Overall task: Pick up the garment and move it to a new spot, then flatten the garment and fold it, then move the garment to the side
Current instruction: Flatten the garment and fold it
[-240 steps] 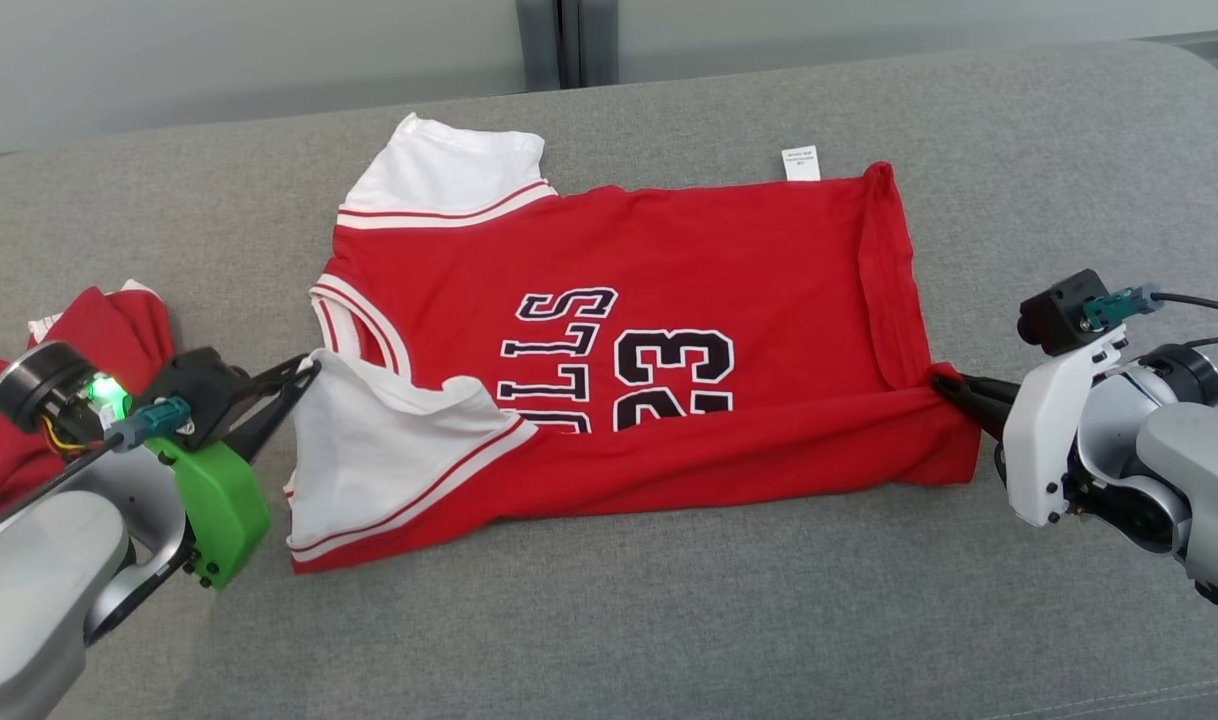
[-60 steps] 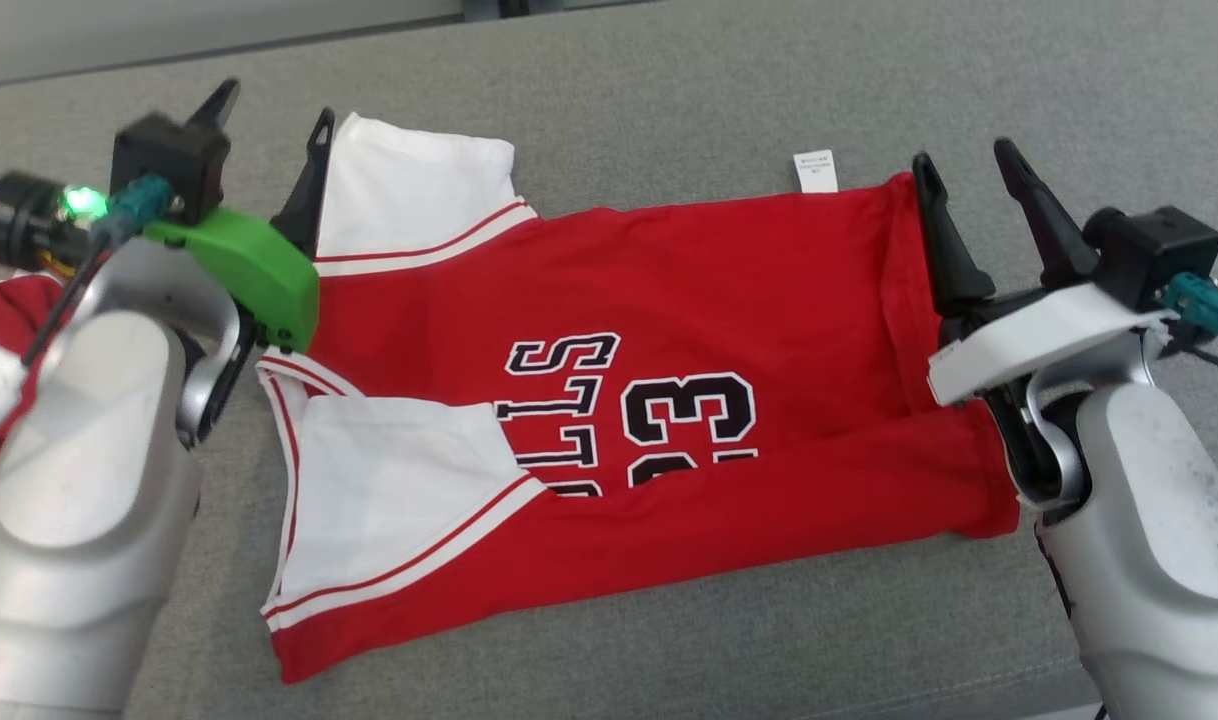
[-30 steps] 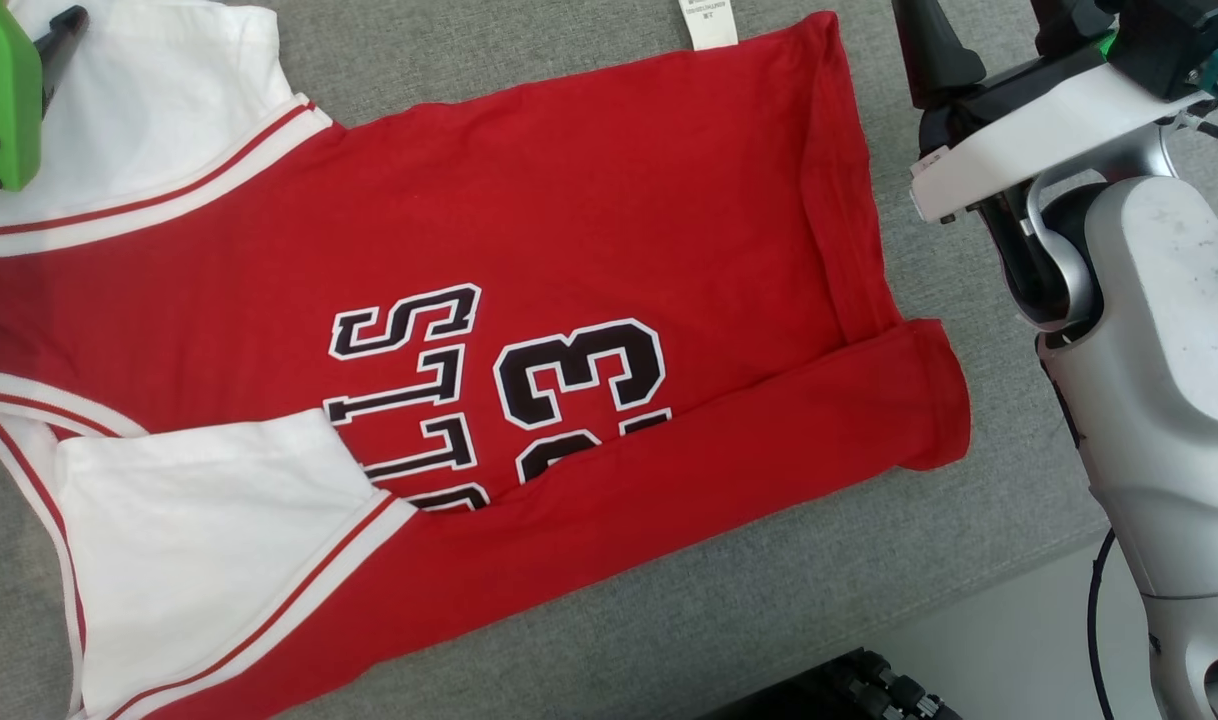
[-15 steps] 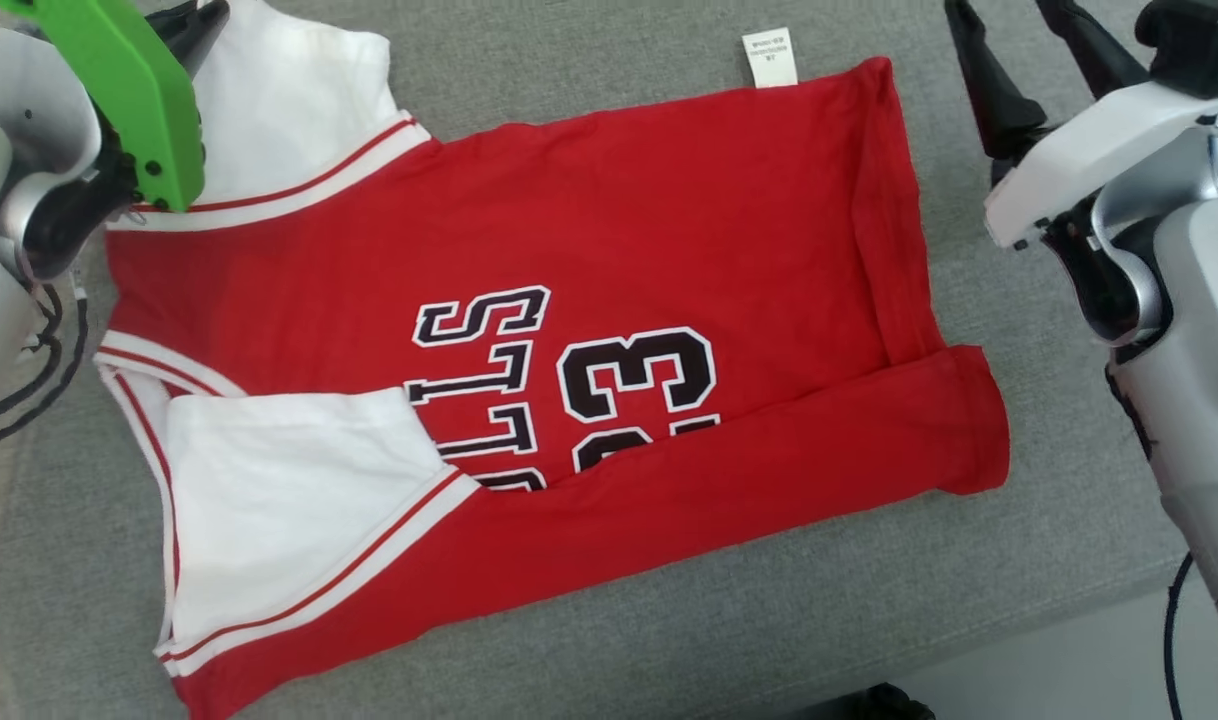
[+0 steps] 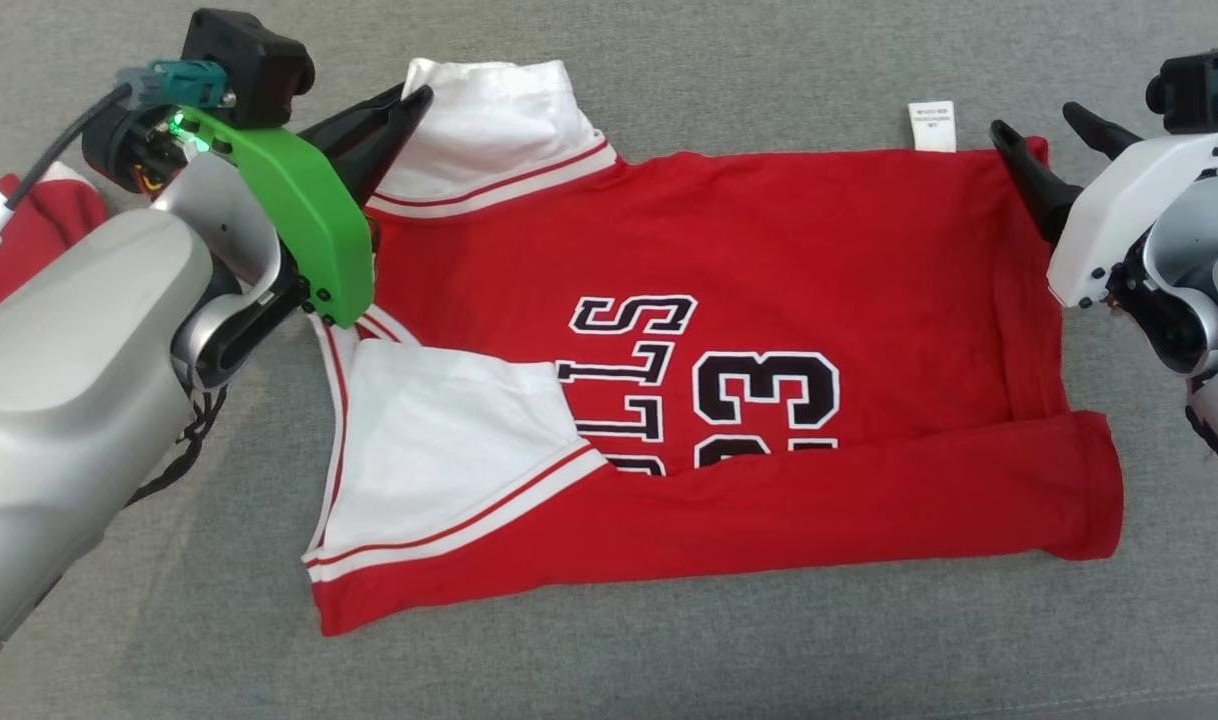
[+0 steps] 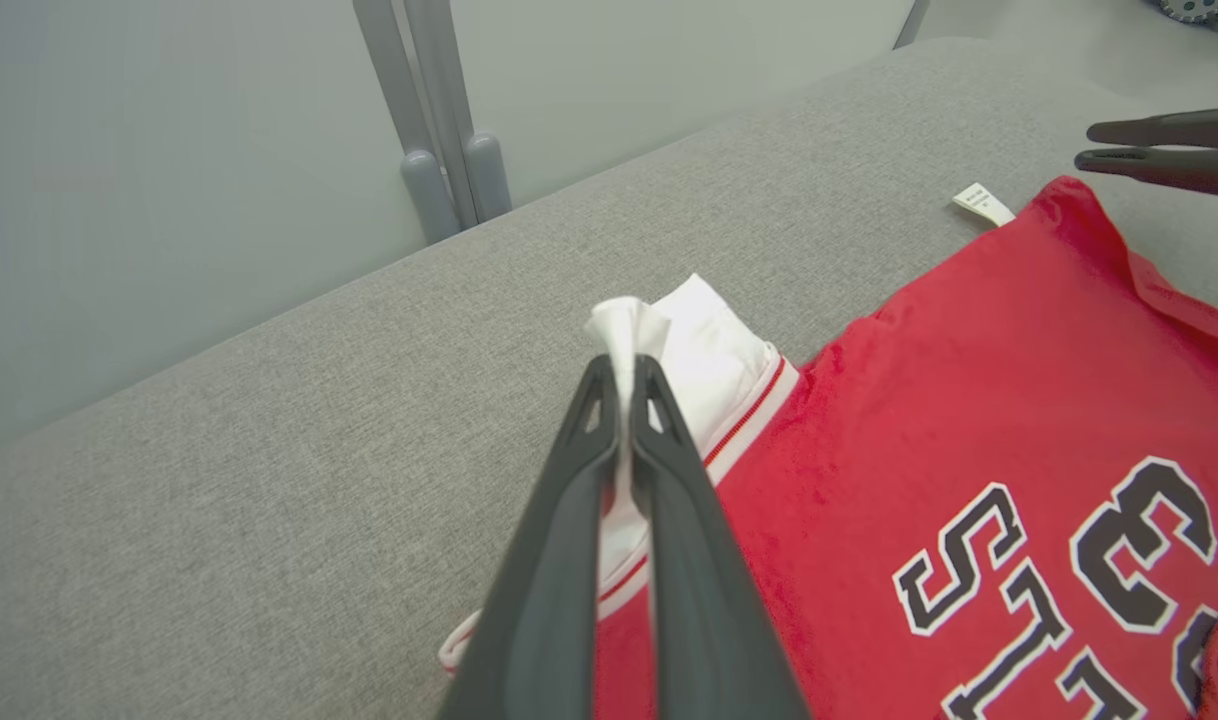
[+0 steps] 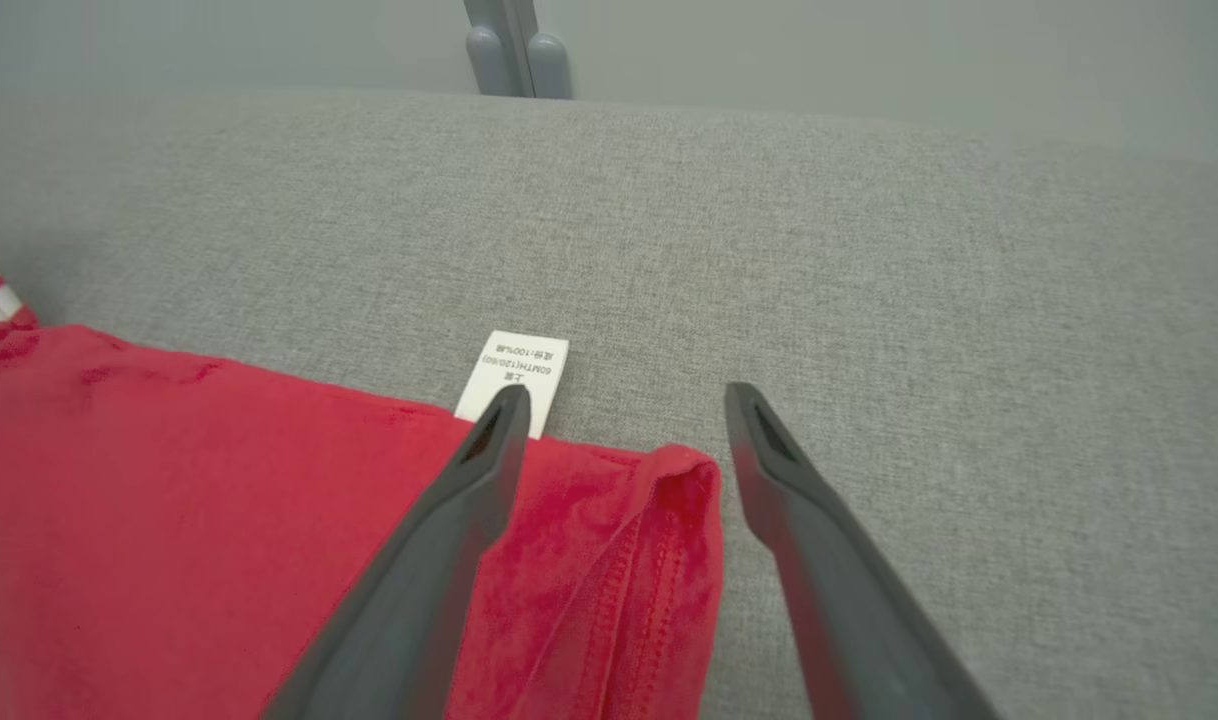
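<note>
A red garment [image 5: 769,250] with white sleeves and black lettering lies spread on the grey sofa [image 5: 669,60], its near long edge folded over. My left gripper [image 5: 417,96] is at its far left corner, shut on the white sleeve [image 5: 489,120]. The left wrist view shows a pinch of white sleeve cloth [image 6: 624,320] standing up between the tips of my left gripper [image 6: 624,365]. My right gripper [image 5: 1034,120] is open at the far right hem corner. In the right wrist view that red corner [image 7: 684,480] lies between the fingers of my right gripper [image 7: 624,395], beside a white label [image 7: 514,372].
Another red and white cloth [image 5: 39,215] lies at the left edge, behind my left arm. Grey posts [image 6: 439,120] stand against the wall behind the sofa. Bare sofa fabric stretches in front of the garment and beyond it.
My left gripper has shut on the white sleeve. The right gripper stays open at the hem corner. The head camera has shifted, so the whole picture has moved.
</note>
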Controlling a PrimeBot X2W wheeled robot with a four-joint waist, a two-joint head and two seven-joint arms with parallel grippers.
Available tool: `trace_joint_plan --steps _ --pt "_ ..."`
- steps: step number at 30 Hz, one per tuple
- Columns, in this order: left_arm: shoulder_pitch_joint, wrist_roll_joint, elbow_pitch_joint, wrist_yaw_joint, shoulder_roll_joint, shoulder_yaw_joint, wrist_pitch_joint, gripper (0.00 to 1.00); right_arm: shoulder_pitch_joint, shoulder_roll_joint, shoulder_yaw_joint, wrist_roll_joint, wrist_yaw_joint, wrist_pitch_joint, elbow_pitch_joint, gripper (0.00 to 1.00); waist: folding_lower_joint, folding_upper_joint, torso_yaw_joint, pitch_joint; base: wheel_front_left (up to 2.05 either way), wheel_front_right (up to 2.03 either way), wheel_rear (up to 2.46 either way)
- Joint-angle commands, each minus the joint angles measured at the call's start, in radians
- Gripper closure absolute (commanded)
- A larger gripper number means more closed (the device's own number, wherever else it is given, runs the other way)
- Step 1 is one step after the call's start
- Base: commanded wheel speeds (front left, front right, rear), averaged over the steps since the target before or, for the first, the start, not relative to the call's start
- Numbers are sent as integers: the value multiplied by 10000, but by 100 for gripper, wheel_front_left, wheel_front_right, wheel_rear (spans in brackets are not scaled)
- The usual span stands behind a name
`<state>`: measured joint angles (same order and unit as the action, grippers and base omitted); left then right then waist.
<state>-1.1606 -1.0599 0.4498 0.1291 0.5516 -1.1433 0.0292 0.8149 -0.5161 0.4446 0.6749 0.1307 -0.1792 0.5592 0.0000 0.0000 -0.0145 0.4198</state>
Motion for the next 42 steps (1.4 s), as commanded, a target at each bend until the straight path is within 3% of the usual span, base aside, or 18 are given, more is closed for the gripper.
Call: trace_joint_plan --steps 1,10,25,26,27,37,42 --pt "205 81 -55 14 -55 -111 -101 100 150 -145 193 55 0 -104 200 0 0 0 491 -222 0 0 0" --pt "2 201 -114 15 -177 -434 -287 100 670 -534 1050 168 0 -623 1500 0 0 0 572 41 0 0 0" --pt "-314 233 85 15 -156 -688 -488 100 1038 -170 1607 705 2 -162 2447 1 0 0 414 357 0 0 0" --pt "-318 227 165 15 -150 -698 -491 100 1068 -212 1726 686 2 -137 2449 73 0 0 400 344 0 0 0" --pt "-331 266 247 15 -138 -707 -503 100 1091 -249 1807 697 2 -105 2439 100 0 0 390 327 0 0 0" --pt "-633 621 1344 -163 -277 -444 -1578 100 1619 -625 2061 1092 -4 1329 1957 100 0 0 318 219 0 0 0" --pt "-915 639 2191 -346 -609 -29 -2387 100 1758 -484 2239 1076 -4 2264 2112 100 0 0 302 218 0 0 0"
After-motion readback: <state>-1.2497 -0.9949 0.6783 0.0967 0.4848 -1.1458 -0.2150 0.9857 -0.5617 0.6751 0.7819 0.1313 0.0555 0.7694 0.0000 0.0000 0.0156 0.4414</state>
